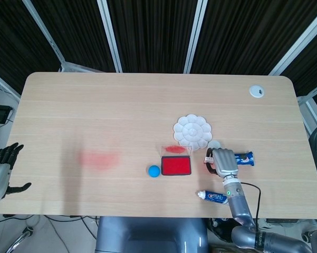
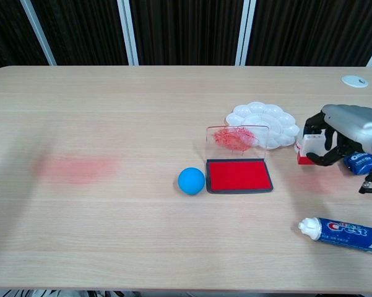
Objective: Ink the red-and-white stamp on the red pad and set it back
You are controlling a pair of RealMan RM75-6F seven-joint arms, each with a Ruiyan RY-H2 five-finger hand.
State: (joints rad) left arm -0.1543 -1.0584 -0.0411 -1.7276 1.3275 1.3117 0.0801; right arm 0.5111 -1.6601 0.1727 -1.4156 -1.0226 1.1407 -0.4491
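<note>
My right hand (image 1: 224, 161) (image 2: 341, 132) holds the red-and-white stamp (image 2: 305, 148) (image 1: 208, 159) right of the red pad, with the stamp's red base low over or on the table; I cannot tell if it touches. The red pad (image 1: 175, 166) (image 2: 238, 175) lies open near the table's middle, its clear lid (image 2: 237, 137) standing up behind it, smeared red. My left hand (image 1: 1, 167) hangs off the table's left edge with fingers apart, holding nothing.
A blue ball (image 2: 191, 180) sits just left of the pad. A white flower-shaped palette (image 2: 263, 116) lies behind it. A toothpaste tube (image 2: 340, 233) lies at the front right, and a blue snack packet (image 2: 360, 161) sits by my right hand. A faint red smear (image 2: 79, 167) marks the left.
</note>
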